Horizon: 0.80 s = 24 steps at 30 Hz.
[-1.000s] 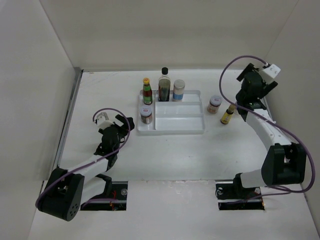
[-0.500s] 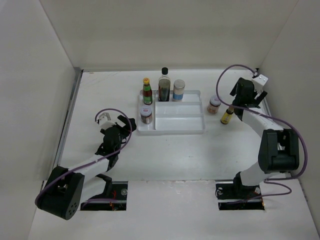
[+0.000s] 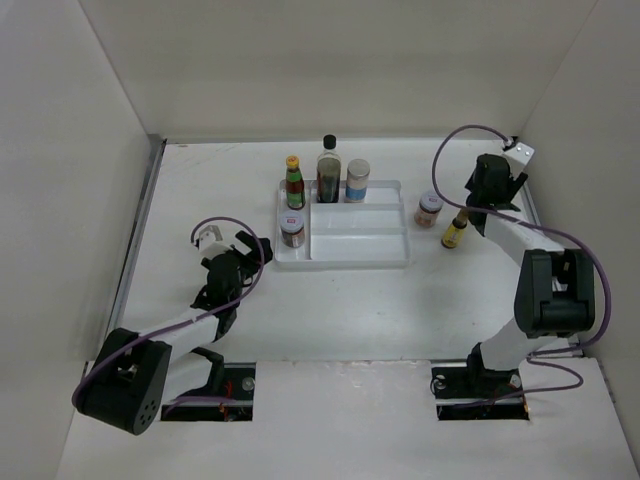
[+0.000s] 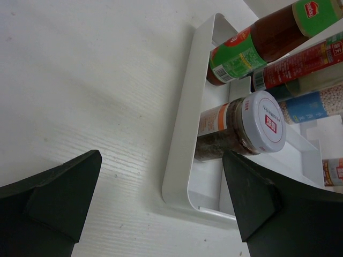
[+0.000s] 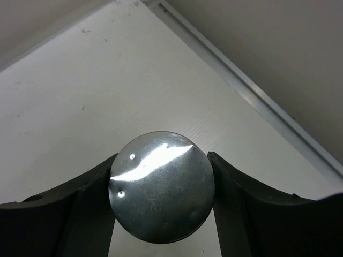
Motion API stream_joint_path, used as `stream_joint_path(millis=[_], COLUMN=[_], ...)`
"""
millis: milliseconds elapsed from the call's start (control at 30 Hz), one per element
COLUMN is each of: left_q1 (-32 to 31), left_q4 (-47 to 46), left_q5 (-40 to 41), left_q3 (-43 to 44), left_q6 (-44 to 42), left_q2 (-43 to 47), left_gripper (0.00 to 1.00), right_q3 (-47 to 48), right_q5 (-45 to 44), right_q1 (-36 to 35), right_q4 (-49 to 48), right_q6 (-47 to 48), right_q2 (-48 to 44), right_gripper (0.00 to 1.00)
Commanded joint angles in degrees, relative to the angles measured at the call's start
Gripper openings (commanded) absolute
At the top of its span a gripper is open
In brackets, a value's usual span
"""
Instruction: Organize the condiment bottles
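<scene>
A white tabletop (image 3: 330, 310), seen from above, is walled on three sides. A white divided tray (image 3: 345, 264) sits mid-table, toward the far side. Along the tray's far edge three containers stand in a row from the left: a red sauce bottle (image 3: 294, 183), a tall dark bottle (image 3: 329, 172) and a pale shaker (image 3: 358, 181). A short jar (image 3: 292, 231) stands in the tray's left compartment. On the tabletop right of the tray stands a second jar (image 3: 429, 209). Just beside it, nearer and to the right, is a small yellow-capped bottle (image 3: 455, 232).

The left arm (image 3: 185, 322) lies low, left of the tray. The left jaws are spread wide with nothing between them, facing the tray's left wall and the short jar. The right arm (image 3: 515, 240) reaches to the far right corner. The right jaws are clamped on a container (image 5: 161, 184) whose shiny round metal end faces the wrist camera; its kind cannot be told.
</scene>
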<state>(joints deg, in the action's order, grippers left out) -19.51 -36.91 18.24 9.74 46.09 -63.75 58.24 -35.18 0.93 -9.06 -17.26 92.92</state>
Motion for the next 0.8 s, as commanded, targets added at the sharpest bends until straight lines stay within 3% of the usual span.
stream_joint_path(millis=[0, 100, 333, 767], left_q1=[0.57, 0.66, 1.62, 1.80], left_q4=[-2.91, -3.17, -3.44, -3.52], left_q5=[-1.19, -0.75, -0.75, -1.19], left_q3=[1.87, 1.51, 0.81, 0.81], left_q6=[0.41, 0.41, 0.41, 0.58], left_q2=[0.20, 0.99, 2.31, 1.70], left_gripper=[1.00, 1.00, 1.00, 1.00], right_q3=[2.58, 3.37, 8.64, 9.36], right_q5=[-3.41, -1.13, 5.73, 9.51], right_q1=[-2.81, -7.81, -18.54, -25.58], right_q4=[-14.65, -19.85, -18.98, -17.40], right_q6=[5.64, 8.11, 6.54, 2.41], right_q2=[-7.40, -9.69, -4.60, 4.89], right_gripper=[0.51, 0.50, 0.49, 0.50])
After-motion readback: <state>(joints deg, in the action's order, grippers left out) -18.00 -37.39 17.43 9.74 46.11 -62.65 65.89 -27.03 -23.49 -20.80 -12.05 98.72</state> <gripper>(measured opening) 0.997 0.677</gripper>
